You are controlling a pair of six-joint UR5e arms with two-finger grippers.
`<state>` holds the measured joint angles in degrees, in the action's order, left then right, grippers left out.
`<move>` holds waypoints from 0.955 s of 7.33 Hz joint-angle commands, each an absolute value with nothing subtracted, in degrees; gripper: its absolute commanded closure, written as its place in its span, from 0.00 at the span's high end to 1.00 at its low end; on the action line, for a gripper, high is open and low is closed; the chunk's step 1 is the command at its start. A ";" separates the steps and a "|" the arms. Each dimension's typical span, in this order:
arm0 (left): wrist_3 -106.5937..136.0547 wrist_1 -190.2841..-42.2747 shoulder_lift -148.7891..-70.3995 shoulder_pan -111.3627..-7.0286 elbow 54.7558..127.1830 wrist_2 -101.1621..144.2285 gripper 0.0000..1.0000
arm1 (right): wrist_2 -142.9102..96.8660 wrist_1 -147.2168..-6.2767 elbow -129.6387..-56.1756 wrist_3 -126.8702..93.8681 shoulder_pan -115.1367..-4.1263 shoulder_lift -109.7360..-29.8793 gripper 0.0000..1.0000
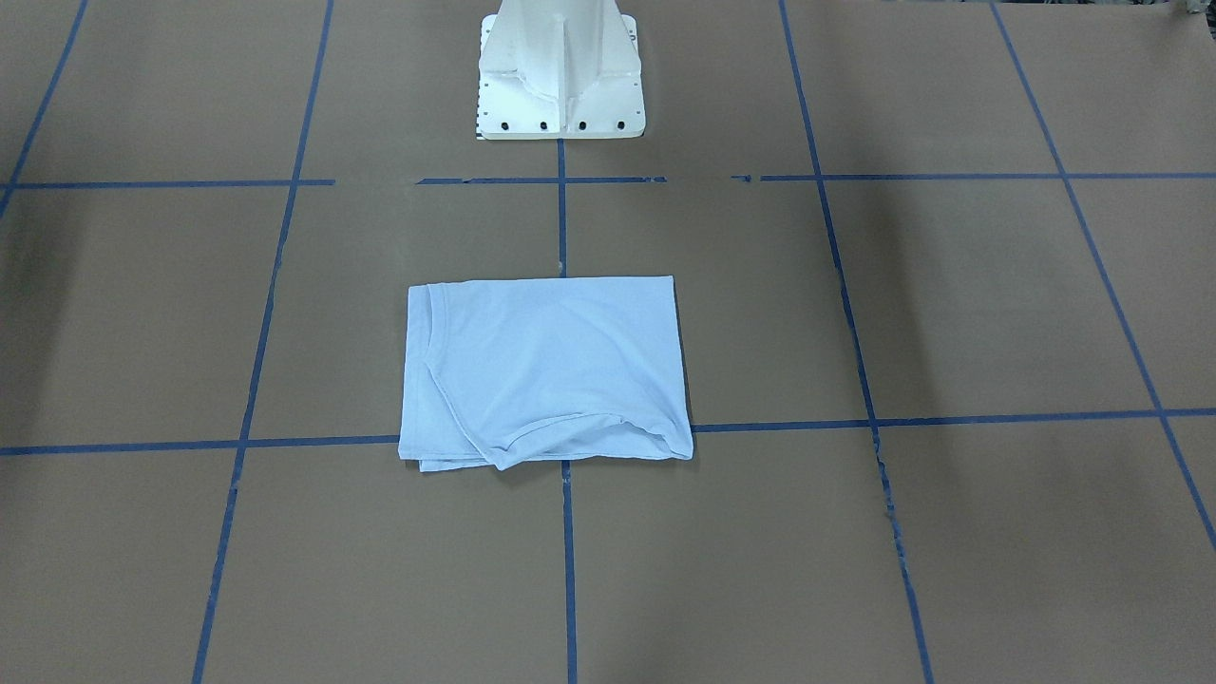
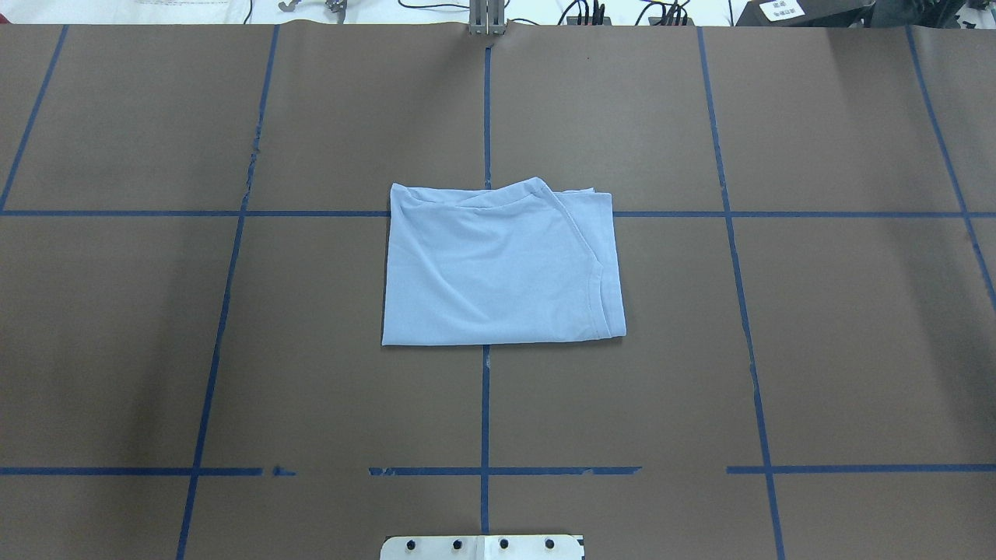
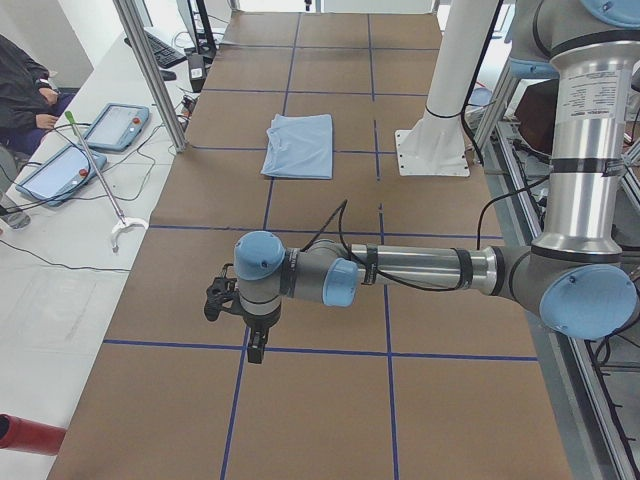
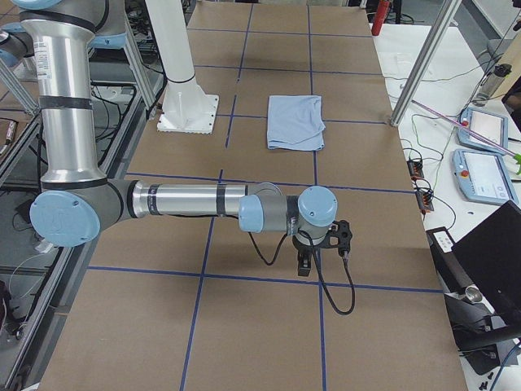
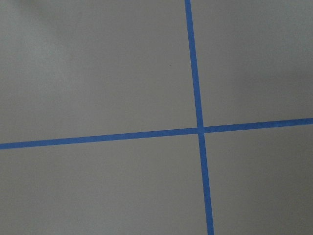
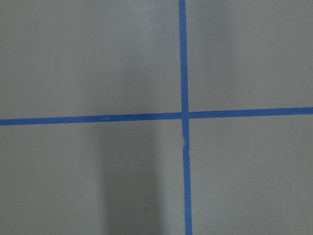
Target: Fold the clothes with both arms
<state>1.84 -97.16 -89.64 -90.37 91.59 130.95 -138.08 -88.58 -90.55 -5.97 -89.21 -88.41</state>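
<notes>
1 T-shirt (image 2: 498,268), folded rectangle, mid-worktop (image 2: 233,373) | 2 pincers, in side views only: left pincer (image 3: 256,348), right pincer (image 4: 304,265), pointing down, well apart from T-shirt; open or closed: cannot tell | wrist views: blue tape (image 5: 198,129) cross only

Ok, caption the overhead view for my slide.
Light blue T-shirt lies folded on the blue-taped brown table.

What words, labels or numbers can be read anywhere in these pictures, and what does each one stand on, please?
No text here can be read.
White tag at the overhead view's top right: print too small to read.
Sticker on the left arm: blurred, not readable.
T-shirt: no print or label showing.
</notes>
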 commanded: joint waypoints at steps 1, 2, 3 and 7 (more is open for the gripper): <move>1.85 -97.03 -89.56 -90.35 91.58 130.96 1.00 | -134.39 -87.54 -90.88 -7.20 -89.21 -88.25 1.00; 1.85 -96.94 -89.56 -90.35 91.58 130.96 1.00 | -134.56 -87.54 -90.97 -7.90 -89.21 -88.24 1.00; 1.85 -96.94 -89.56 -90.35 91.58 130.96 1.00 | -134.65 -87.80 -91.31 -7.91 -89.21 -88.33 1.00; 1.32 -97.12 -89.56 -90.35 91.58 131.04 1.00 | -134.91 -87.63 -90.97 -8.26 -89.12 -88.51 1.00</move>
<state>1.60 -97.07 -89.56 -90.35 91.55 131.03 -134.93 -87.66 -91.16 -8.05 -89.16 -88.55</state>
